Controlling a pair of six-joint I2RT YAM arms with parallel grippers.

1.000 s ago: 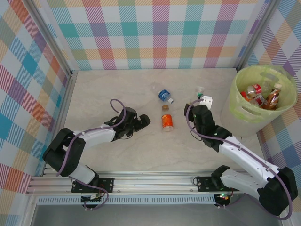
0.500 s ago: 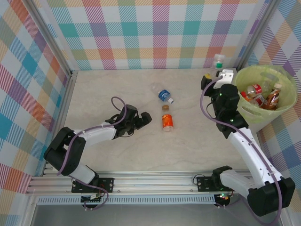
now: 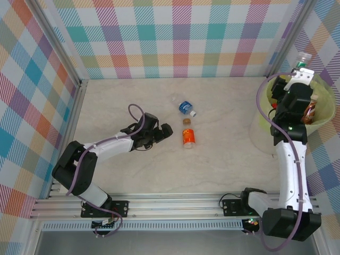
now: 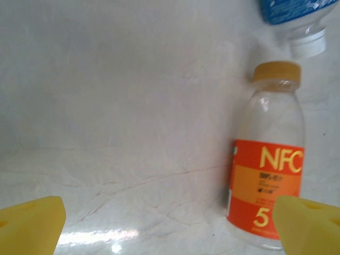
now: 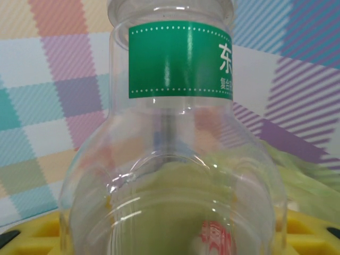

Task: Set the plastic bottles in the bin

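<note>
Round lime-green plastic bin (image 3: 260, 126): 3 o'clock, upright. Clear green-banded plastic bottle (image 3: 302, 58): above its 12 o'clock rim. Orange-labelled clear bottle (image 3: 188, 137), blue-labelled bottle (image 3: 185, 108): lying centre.

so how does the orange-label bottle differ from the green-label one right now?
The orange-label bottle lies flat on the table; the green-label bottle is held in the right gripper over the bin rim. The orange label wraps the body; the green one is a band near the neck. Both are clear plastic.
</note>
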